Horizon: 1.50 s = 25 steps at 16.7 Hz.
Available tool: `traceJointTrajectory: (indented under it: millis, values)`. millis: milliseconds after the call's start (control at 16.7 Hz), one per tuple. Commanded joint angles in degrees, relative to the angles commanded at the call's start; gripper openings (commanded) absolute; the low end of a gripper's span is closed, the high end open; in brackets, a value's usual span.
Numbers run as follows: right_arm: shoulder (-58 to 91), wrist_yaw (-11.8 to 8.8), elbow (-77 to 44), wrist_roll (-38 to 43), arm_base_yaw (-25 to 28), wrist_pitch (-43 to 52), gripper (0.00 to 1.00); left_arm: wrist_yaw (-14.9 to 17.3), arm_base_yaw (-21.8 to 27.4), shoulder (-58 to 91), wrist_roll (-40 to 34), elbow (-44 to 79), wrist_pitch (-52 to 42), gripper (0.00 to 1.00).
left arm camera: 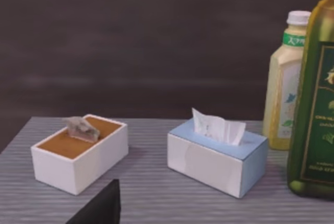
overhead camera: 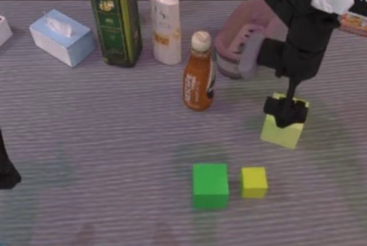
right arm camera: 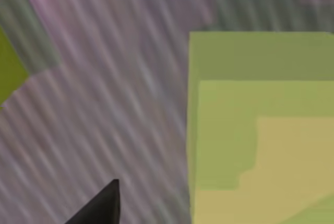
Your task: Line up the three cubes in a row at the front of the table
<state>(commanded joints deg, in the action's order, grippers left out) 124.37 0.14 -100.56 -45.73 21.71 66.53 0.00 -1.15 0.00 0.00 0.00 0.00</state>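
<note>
Two cubes, bright green (overhead camera: pixel 210 184) and small yellow-green (overhead camera: pixel 253 182), sit side by side near the front. Pale yellow cube (overhead camera: pixel 283 127): farther back, right, unaligned, under the right gripper (overhead camera: pixel 285 112), not clenched on it. Left gripper (overhead camera: pixel 7 171): parked left, finger state indeterminable.

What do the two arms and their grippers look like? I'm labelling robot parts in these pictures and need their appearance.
Both are matte black, with no visible cables or markings. The right arm is built of chunky, rounded black segments with a white housing at its upper end, narrowing to a thin stem above a small blocky right gripper. Of the left arm, only a dark black shape shows at the table's left edge.
</note>
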Motion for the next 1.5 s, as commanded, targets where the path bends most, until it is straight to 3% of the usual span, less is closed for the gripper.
traceJointTrajectory:
  millis: [480,1020,1320,1500]
  values:
    - [0.3,0.0,0.6,-1.0,-0.2,-1.0,1.0,0.0,0.0,0.0,0.0,0.0,0.0,1.0]
    - [6.1,0.1,10.0,-0.9,-0.3,-16.4,1.0,0.0,0.0,0.0,0.0,0.0,0.0,1.0]
    - [6.4,0.1,10.5,-0.9,-0.4,-17.3,1.0,0.0,0.0,0.0,0.0,0.0,0.0,1.0]
    - [6.4,0.1,10.5,-0.9,-0.4,-17.3,0.77,0.0,0.0,0.0,0.0,0.0,0.0,1.0]
